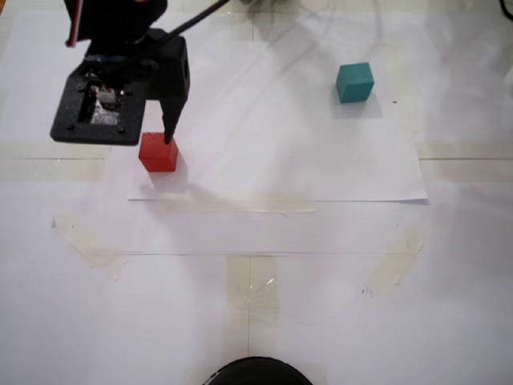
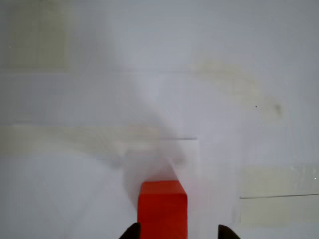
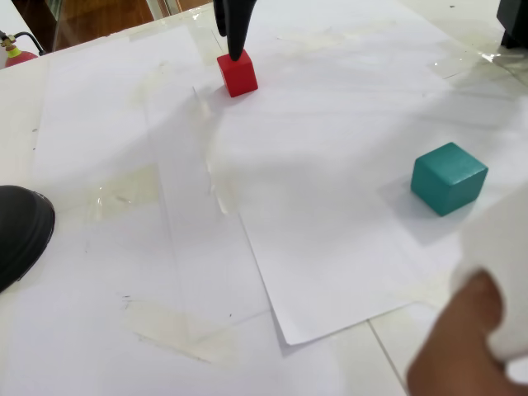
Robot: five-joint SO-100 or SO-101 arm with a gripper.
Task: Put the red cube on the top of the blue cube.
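Observation:
The red cube (image 1: 158,153) sits on the white paper at the left in a fixed view; it also shows in the other fixed view (image 3: 238,74) and at the bottom of the wrist view (image 2: 162,209). My black gripper (image 2: 178,232) is low over it and open. The cube stands between the two fingertips, close to the left one with a gap to the right one. In both fixed views the gripper (image 1: 164,138) (image 3: 235,45) reaches the cube's top. The teal blue cube (image 1: 354,83) (image 3: 448,177) rests alone on the paper, far from the gripper.
A white paper sheet (image 1: 321,160) is taped to the table. A black round object (image 1: 256,373) (image 3: 21,231) lies at the table's near edge. A person's hand (image 3: 462,355) shows at the bottom right corner of a fixed view.

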